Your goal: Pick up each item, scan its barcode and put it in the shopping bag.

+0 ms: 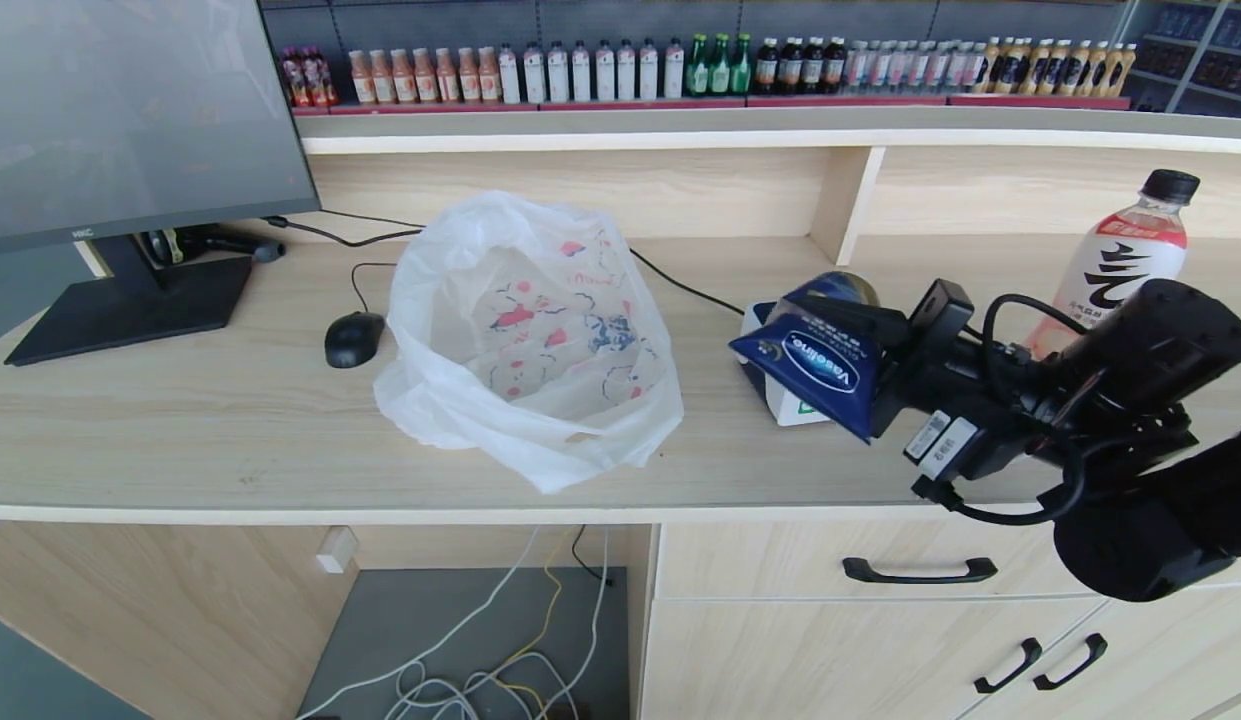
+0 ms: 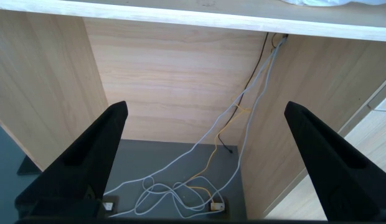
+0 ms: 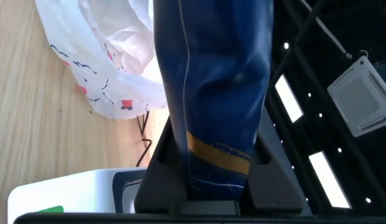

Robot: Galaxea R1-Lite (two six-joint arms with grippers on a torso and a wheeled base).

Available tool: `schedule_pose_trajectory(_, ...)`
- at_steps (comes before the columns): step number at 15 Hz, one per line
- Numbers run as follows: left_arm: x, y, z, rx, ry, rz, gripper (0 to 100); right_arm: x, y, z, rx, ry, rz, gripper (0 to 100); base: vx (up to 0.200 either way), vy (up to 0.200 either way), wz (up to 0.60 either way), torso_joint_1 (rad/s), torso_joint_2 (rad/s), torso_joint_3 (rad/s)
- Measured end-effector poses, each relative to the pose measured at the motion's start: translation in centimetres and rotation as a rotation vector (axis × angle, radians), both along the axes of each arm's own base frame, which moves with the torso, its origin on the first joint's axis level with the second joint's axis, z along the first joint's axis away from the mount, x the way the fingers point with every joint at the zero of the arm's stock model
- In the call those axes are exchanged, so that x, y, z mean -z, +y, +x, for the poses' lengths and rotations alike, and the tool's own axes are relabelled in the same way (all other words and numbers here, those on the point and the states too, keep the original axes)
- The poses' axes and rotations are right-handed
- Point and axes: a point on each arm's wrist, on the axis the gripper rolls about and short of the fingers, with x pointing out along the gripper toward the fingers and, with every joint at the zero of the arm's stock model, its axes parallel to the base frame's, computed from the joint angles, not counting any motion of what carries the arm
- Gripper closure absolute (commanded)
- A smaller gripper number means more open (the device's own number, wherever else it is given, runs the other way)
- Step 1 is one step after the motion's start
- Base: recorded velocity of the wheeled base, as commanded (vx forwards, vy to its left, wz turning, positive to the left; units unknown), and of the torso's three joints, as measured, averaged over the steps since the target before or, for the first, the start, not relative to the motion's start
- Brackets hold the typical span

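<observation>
Tube (image 1: 815, 365), blue, sits tight in my right jaws, shut on it, above the tabletop (image 1: 180, 420) beside the shopping bag (image 1: 525, 340). My left jaws hang wide open and empty below the tabletop. I should bring it over the bag's mouth and let go low.

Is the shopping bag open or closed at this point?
Open. The shopping bag sits on the counter with its mouth spread wide, and the head view looks down into its inside.
</observation>
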Motion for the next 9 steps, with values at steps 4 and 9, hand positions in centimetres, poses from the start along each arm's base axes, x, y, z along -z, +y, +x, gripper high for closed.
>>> schedule_pose_trajectory(4, 0.0, 0.0, 0.0, 0.001, 0.000, 0.000, 0, -1.7, 0.0, -2.3, 0.000, 0.095, 0.098, 100, 0.000, 0.000, 0.00, 0.000, 0.00, 0.000)
schedule_pose_trajectory(9, 0.0, 0.0, 0.0, 0.000, 0.000, 0.000, 0, -4.4, -0.2, -7.1, -0.012, 0.272, 0.316, 100, 0.000, 0.000, 0.00, 0.000, 0.00, 0.000)
